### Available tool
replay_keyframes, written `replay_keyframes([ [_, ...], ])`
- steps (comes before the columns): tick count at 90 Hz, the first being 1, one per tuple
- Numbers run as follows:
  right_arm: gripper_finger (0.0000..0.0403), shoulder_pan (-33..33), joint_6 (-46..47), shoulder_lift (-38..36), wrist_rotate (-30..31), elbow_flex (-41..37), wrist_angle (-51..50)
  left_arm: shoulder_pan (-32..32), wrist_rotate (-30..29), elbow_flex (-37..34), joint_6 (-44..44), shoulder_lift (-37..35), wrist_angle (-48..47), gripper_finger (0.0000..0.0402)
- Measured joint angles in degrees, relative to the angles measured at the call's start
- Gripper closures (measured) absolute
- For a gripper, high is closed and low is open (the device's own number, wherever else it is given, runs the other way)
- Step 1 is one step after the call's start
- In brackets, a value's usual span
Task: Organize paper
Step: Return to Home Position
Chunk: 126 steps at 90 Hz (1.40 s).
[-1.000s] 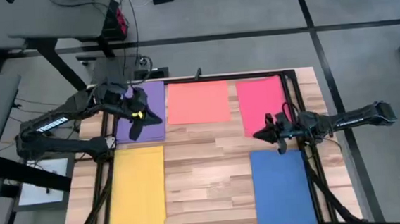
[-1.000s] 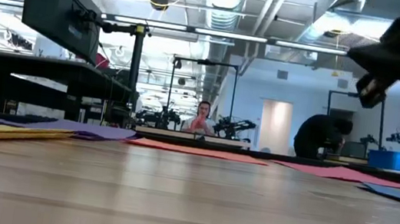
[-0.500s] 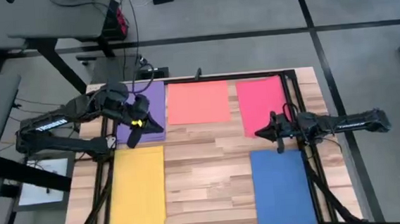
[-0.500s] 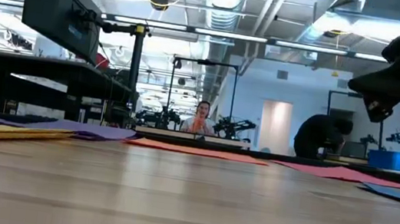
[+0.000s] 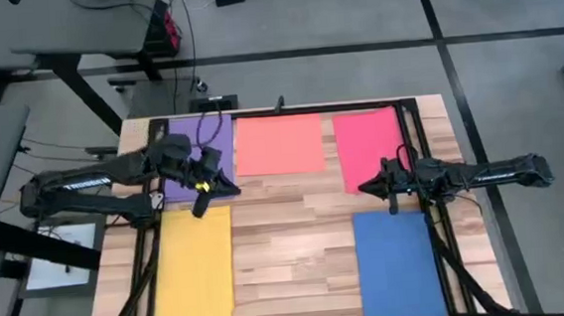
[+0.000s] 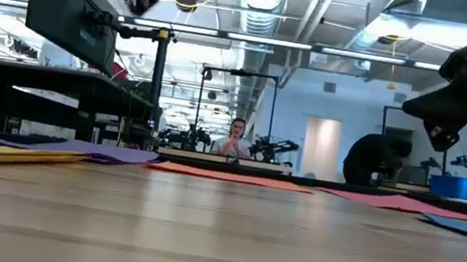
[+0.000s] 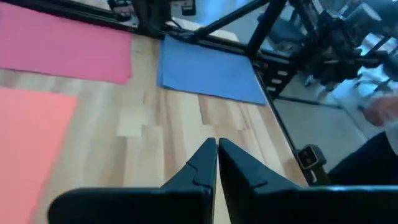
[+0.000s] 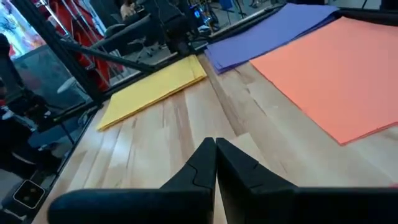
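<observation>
Five coloured sheets of paper lie flat on the wooden table: purple (image 5: 211, 138) at the far left, salmon-orange (image 5: 279, 144) at the far middle, pink-red (image 5: 366, 144) at the far right, yellow (image 5: 194, 264) at the near left and blue (image 5: 397, 264) at the near right. My left gripper (image 5: 230, 188) hovers shut above the bare wood at the purple sheet's near right corner, its fingertips (image 7: 217, 146) together. My right gripper (image 5: 363, 186) hovers shut over the pink-red sheet's near edge, holding nothing (image 8: 215, 144).
A black frame (image 5: 416, 159) runs along the table's sides and far edge. Bare wood (image 5: 293, 237) lies between the yellow and blue sheets. People (image 6: 234, 138) and benches show in the room beyond the far edge.
My left gripper has moved from over the purple sheet toward the table's near edge and right, off the sheet's near right corner, still shut. The sheets have stayed where they were.
</observation>
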Motion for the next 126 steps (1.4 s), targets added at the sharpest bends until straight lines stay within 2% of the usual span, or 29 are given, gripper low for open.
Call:
replay_keyframes([
  [19, 0.0401, 0.00, 0.01, 0.01, 0.06, -0.02, 0.32, -5.09, 0.10, -21.26, -12.12, -3.90, 27.23, 0.0400],
  [34, 0.0401, 0.00, 0.01, -0.01, 0.08, -0.02, 0.38, -8.28, -0.27, -29.43, -15.70, -9.89, 29.07, 0.0400],
  [41, 0.0401, 0.00, 0.01, 0.01, 0.10, -0.02, 0.43, -9.44, -2.66, -31.24, -13.98, -12.87, 30.80, 0.0400],
  [58, 0.0401, 0.00, 0.01, 0.01, 0.10, -0.02, 0.45, -9.63, -9.87, -39.84, -8.65, -21.80, 42.82, 0.0400],
  [72, 0.0401, 0.00, 0.05, 0.01, 0.17, -0.04, 0.46, -8.27, -11.13, -40.20, -6.13, -28.42, 38.98, 0.0400],
  [81, 0.0401, 0.00, 0.05, 0.01, 0.15, -0.04, 0.49, -7.50, -12.00, -40.27, 1.17, -32.17, 35.70, 0.0400],
  [89, 0.0401, 0.00, 0.04, 0.01, 0.15, -0.04, 0.49, -6.94, -16.48, -40.31, 12.65, -36.09, 32.54, 0.0400],
  [95, 0.0401, 0.00, 0.04, -0.02, 0.14, -0.04, 0.49, -6.88, -21.64, -40.35, 15.17, -39.24, 28.93, 0.0400],
  [103, 0.0401, 0.00, 0.04, 0.01, 0.14, -0.04, 0.49, -6.88, -29.23, -40.38, 13.82, -44.07, 22.17, 0.0400],
  [109, 0.0401, 0.00, 0.05, -0.02, 0.14, -0.04, 0.48, -6.86, -32.44, -40.41, 9.67, -48.05, 16.15, 0.0400],
  [114, 0.0401, 0.00, 0.04, 0.01, 0.14, -0.04, 0.47, -6.84, -32.33, -40.39, 5.77, -51.29, 11.33, 0.0400],
  [126, 0.0401, 0.00, 0.06, -0.02, -0.01, 0.01, 0.26, -6.87, -29.49, -40.46, -0.70, -51.57, 11.11, 0.0400],
])
